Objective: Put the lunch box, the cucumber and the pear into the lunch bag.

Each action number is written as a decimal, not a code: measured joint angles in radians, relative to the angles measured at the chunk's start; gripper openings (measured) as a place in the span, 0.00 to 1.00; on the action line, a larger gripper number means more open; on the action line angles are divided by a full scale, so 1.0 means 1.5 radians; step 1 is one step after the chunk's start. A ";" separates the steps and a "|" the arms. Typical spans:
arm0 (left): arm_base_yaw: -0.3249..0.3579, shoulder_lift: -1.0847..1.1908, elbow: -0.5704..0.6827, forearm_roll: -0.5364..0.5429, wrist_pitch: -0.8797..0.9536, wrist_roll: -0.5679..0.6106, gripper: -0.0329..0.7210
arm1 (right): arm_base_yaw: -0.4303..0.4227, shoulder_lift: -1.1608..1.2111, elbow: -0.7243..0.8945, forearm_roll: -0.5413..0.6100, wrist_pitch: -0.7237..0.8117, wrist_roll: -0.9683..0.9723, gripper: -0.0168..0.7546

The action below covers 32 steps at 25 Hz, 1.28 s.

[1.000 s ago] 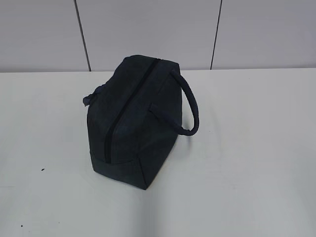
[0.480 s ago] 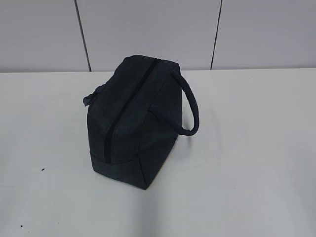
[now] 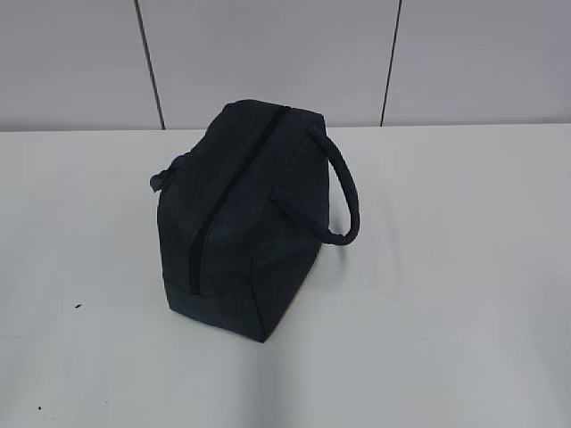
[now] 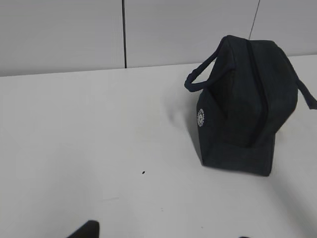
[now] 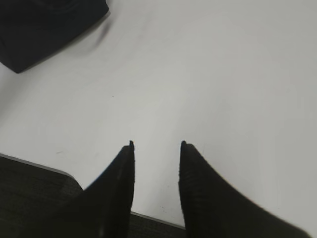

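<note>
The dark navy lunch bag [image 3: 254,227] stands on the white table [image 3: 446,267], its top zipper [image 3: 227,192] running closed along the ridge and one loop handle [image 3: 350,192] hanging to the right. It also shows in the left wrist view [image 4: 242,114] and, as a corner, in the right wrist view [image 5: 44,25]. The lunch box, the cucumber and the pear are out of view. My left gripper [image 4: 166,233] is open, with only its fingertips [image 4: 85,230] showing, well short of the bag. My right gripper [image 5: 156,145] is open and empty over bare table near the front edge.
A grey panelled wall [image 3: 268,53] stands behind the table. The table's front edge [image 5: 148,215] lies under my right gripper, with dark floor below. A small dark speck [image 4: 143,172] lies on the table left of the bag.
</note>
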 joint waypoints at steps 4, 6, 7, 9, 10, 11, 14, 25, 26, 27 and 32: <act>0.061 0.000 0.000 0.000 0.000 0.000 0.68 | -0.005 0.000 0.000 0.000 0.000 0.000 0.35; 0.114 0.000 0.000 0.000 0.000 0.000 0.68 | -0.016 0.000 0.000 0.000 0.000 0.000 0.35; 0.136 0.000 0.000 0.000 0.000 0.000 0.68 | -0.025 0.000 0.000 0.000 0.000 0.000 0.35; 0.177 -0.001 0.000 0.000 0.000 0.000 0.68 | -0.043 0.000 0.000 0.000 0.000 0.001 0.35; 0.188 -0.002 0.000 0.000 -0.001 0.000 0.68 | -0.054 0.000 0.000 0.000 0.000 0.001 0.35; 0.195 -0.003 0.000 0.000 -0.001 0.000 0.68 | -0.063 0.000 0.000 0.000 0.000 0.001 0.35; 0.198 -0.004 0.000 0.000 -0.001 0.000 0.68 | -0.072 0.000 0.000 -0.001 0.000 0.001 0.35; 0.198 -0.004 0.000 0.000 -0.001 0.000 0.68 | -0.074 0.000 0.000 -0.001 0.000 0.001 0.35; 0.198 -0.004 0.000 0.000 -0.001 0.000 0.68 | -0.074 0.000 0.000 -0.001 0.000 0.001 0.35; 0.198 -0.004 0.000 0.000 -0.001 0.000 0.68 | -0.074 0.000 0.000 -0.001 0.000 0.001 0.35; 0.198 -0.004 0.000 0.000 -0.001 0.000 0.68 | -0.074 0.000 0.000 -0.001 0.000 0.001 0.35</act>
